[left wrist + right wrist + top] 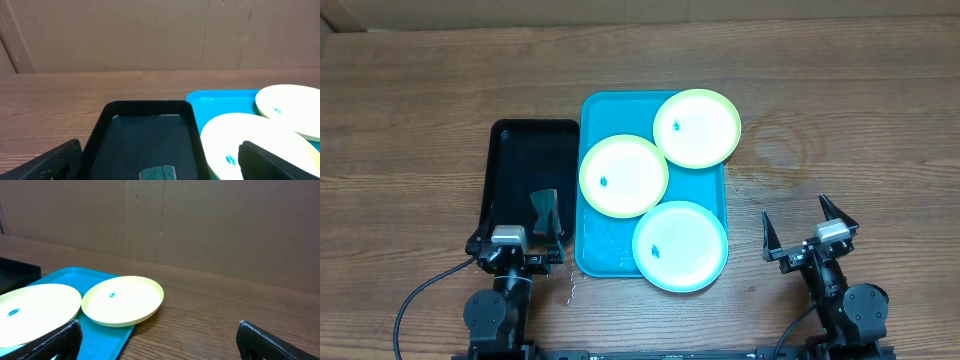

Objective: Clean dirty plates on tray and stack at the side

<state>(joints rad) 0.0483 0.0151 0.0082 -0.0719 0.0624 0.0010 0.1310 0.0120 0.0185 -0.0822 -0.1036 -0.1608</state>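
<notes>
The turquoise tray (592,112) lies mid-table with all three plates on it. One yellow-green plate (696,127) overhangs the far right corner. A second yellow-green plate (623,176) sits at the middle left, and the light blue plate (680,245) overhangs the near right corner. Each has a small dark speck. My left gripper (542,228) is open over the near end of the black tray, apart from the plates. My right gripper (800,222) is open and empty over bare wood to the right of the tray. The left wrist view shows the tray (220,100) and two plates (250,140) (292,107).
A black tray (520,140) lies left of the turquoise one and holds a green sponge (546,208), which also shows in the left wrist view (157,173) between my open left fingers (160,150). The right wrist view shows the far plate (122,300), bare wood beyond it and a cardboard wall behind.
</notes>
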